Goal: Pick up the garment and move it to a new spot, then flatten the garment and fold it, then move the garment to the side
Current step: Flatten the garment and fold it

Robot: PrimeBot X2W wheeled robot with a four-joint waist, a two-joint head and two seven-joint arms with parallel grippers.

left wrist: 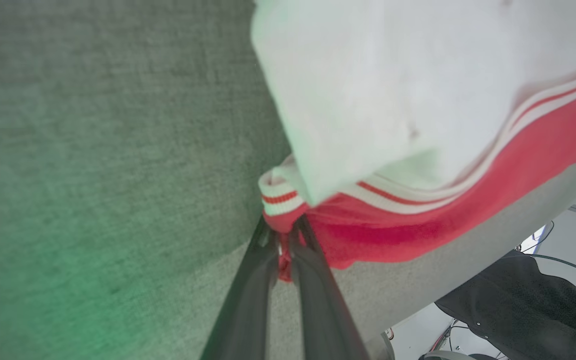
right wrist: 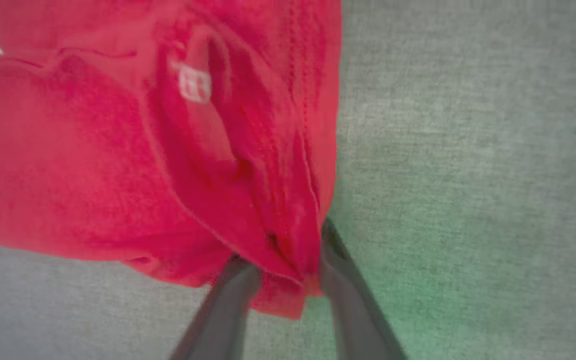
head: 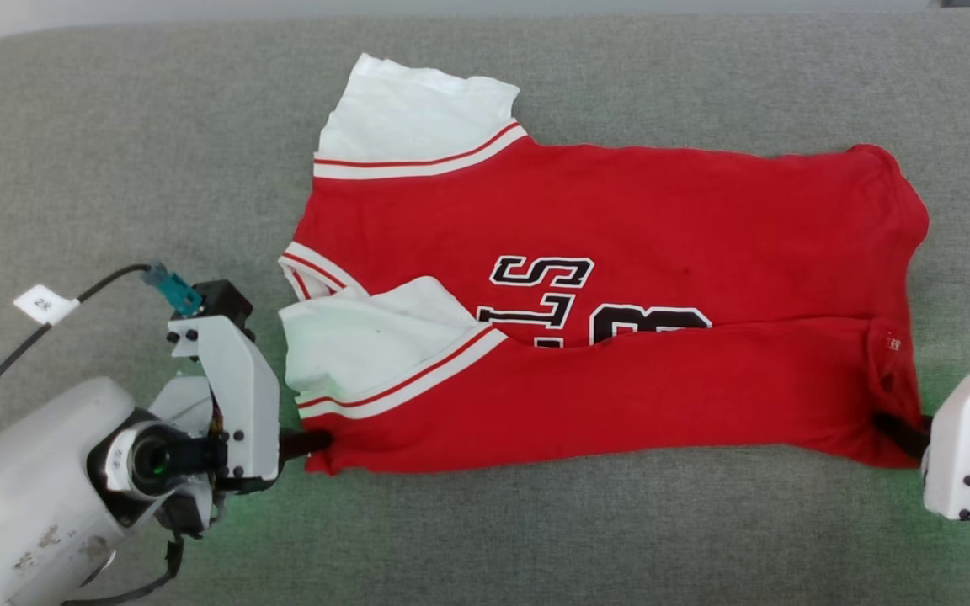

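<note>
Red cloth makes up most of the garment [head: 603,337], which lies spread on the grey fabric surface [head: 114,168] near the middle of the head view. Its long axis runs from 9 o'clock to 3 o'clock, collar end at 9 and hem at 3. The near band of the shirt lies doubled over toward 12 o'clock. Its edge cuts across the lower part of the dark lettering [head: 552,295], and one white sleeve [head: 367,345] rests on top of the red at the 9 o'clock end. The left gripper [head: 317,439] sits at the shirt's 7 o'clock corner, fingers pointing toward 3 o'clock, and is clamped tight on a pinch of red cloth beside the striped trim. The right gripper [head: 889,425] sits at the 5 o'clock corner, by the hem. Its two fingers stand apart on either side of a bunched fold of red cloth that fills the gap between them, and whether they press it firmly cannot be told. Each arm is thus at its own end of the near folded edge, and the whole shirt lies toward 12 o'clock from the line joining the two grippers. The coming move seems to turn on that line staying parallel to the long axis. Any further fold would go across the short axis toward 12 o'clock, with both corners travelling evenly so the edge does not skew.
</note>
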